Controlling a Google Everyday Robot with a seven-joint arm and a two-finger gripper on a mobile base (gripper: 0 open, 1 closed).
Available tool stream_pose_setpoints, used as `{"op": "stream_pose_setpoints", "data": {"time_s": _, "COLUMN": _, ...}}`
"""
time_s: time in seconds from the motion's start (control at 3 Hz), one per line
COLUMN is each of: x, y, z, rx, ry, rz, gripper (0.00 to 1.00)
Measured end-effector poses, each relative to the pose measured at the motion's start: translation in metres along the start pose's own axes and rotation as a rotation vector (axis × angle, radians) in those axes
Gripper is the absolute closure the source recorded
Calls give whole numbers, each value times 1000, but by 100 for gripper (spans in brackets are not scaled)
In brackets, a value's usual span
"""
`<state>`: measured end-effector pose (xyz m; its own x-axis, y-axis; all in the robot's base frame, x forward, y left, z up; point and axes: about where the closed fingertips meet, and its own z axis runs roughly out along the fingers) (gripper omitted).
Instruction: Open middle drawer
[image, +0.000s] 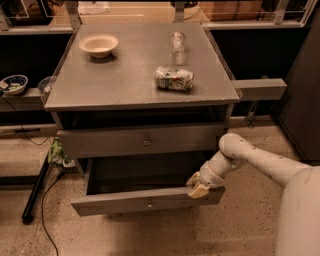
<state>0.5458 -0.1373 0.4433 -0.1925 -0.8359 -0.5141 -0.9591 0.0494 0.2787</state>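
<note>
Already pulled well out, the middle drawer (125, 201) runs its long front leftward from the gripper (198, 186), which sits at that front's right top edge, though whether it is clamped there I cannot tell.

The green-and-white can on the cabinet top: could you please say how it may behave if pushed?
The can lies on its side, so it would probably roll. It seems dented, so likely light and easily crushed. The gripper is down at the middle drawer, away from it.

Cream arm (262, 161), tan hand (198, 186) at tip
</note>
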Motion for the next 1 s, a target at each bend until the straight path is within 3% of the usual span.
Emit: {"op": "stream_pose_setpoints", "data": {"time_s": 1.0, "x": -3, "y": 1, "z": -8, "rx": 13, "ry": -14, "rz": -22, "gripper": 100}}
